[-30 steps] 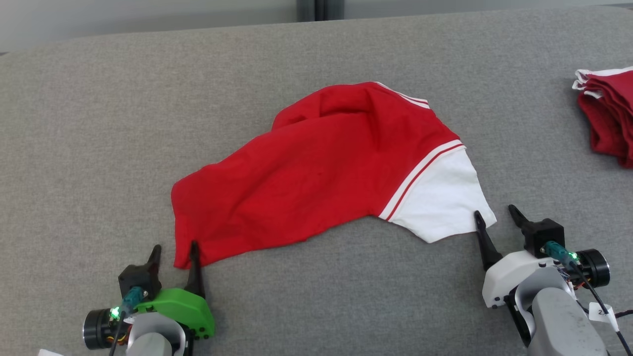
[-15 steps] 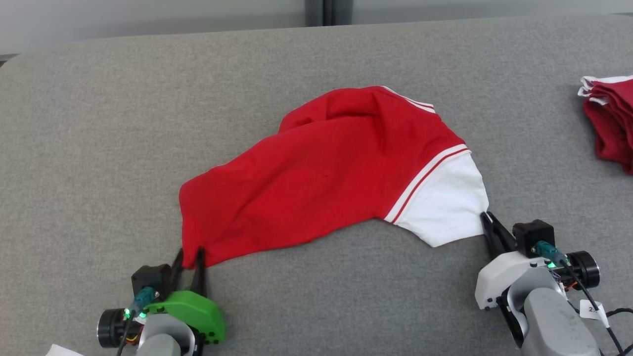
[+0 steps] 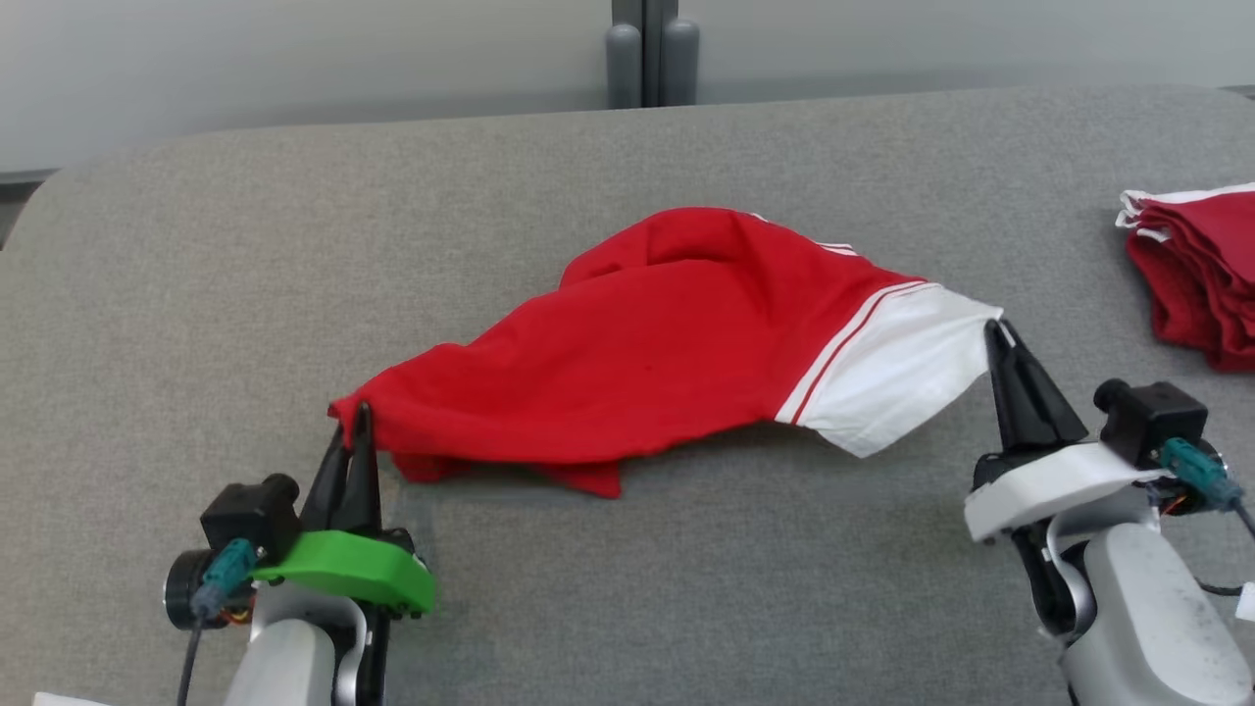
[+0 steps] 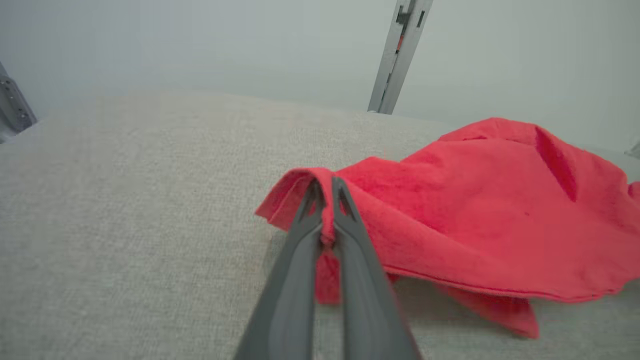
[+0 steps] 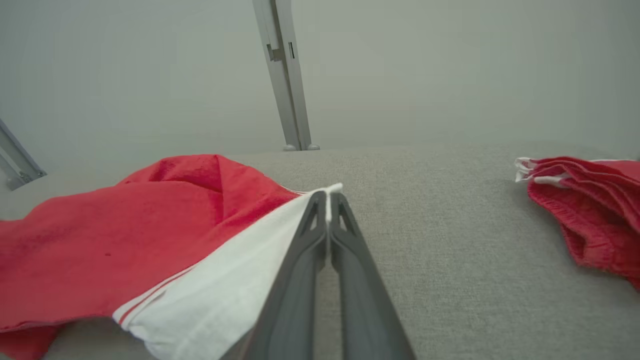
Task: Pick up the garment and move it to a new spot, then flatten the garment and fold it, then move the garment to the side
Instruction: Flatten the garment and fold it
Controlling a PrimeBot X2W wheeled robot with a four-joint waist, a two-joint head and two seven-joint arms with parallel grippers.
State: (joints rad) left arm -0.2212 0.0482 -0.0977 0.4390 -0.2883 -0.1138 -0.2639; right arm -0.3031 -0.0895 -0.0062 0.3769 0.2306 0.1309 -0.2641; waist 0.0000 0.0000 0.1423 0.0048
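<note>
Through my head camera, the red garment with its white sleeve lies across the middle of the grey padded surface, humped up at its far side. My left pincer, at the near left, is clenched on the garment's red corner and holds it raised. A loose fold of red hangs below that corner, down toward the surface. My right pincer, at the near right, is clenched on the tip of the white sleeve, which is lifted off the surface. The near hem sags between my two grips and casts a shadow beneath it. A pile of folded red cloth with white trim sits at the right edge, well apart from the garment. A grey post stands beyond the far edge.

Through my left wrist camera, my left pincer has both fingers pressed together with a pinch of red cloth caught between them. The corner curls over their tips. The garment spreads away to the right, and one red flap droops to the surface below its hem.

Through my right wrist camera, my right pincer grips the sleeve's white edge between closed fingers. The garment stretches off to the left, first white, then two thin stripes, then red. The folded pile rests to the right, apart from my fingers.
</note>
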